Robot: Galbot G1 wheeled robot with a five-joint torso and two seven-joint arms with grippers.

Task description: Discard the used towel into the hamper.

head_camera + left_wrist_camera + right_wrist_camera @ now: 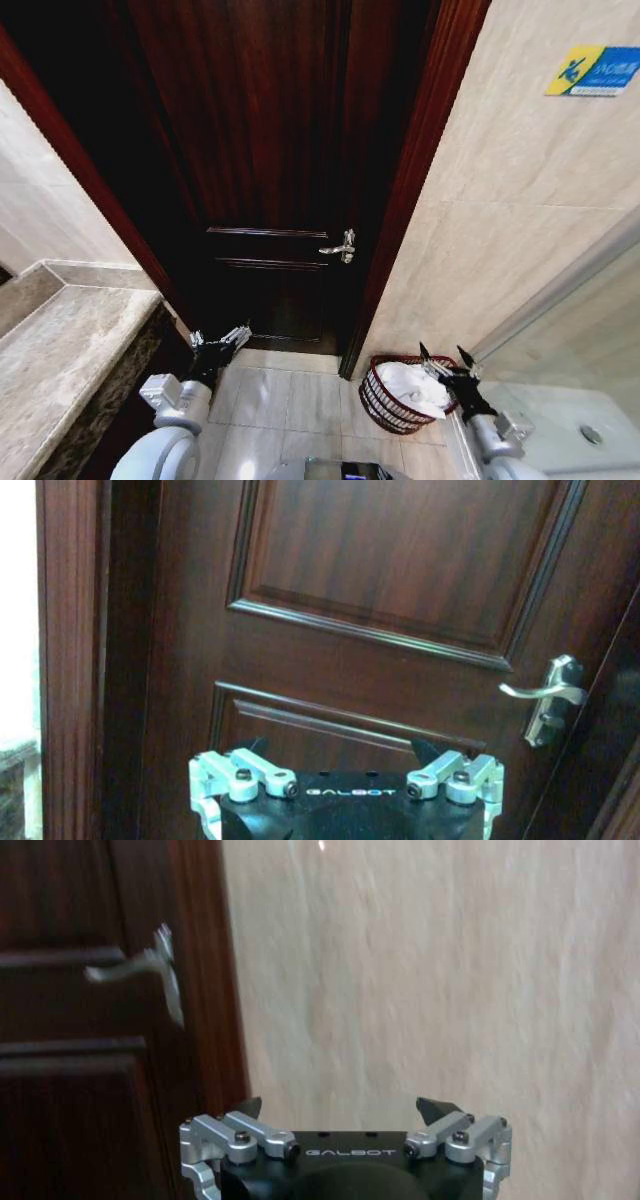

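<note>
On the tiled floor by the wall, right of the dark door (270,150), stood the hamper (385,400) with a white towel (412,385) lying inside it. Just above the hamper's right rim the right gripper (447,357) hung with its fingers spread and holding nothing. Beside the stone counter (60,350), the left gripper (220,338) was raised toward the door, fingers likewise apart and empty.

A bathroom: tiled walls (500,230), marble counter (70,350), shower tray (570,425).
</note>
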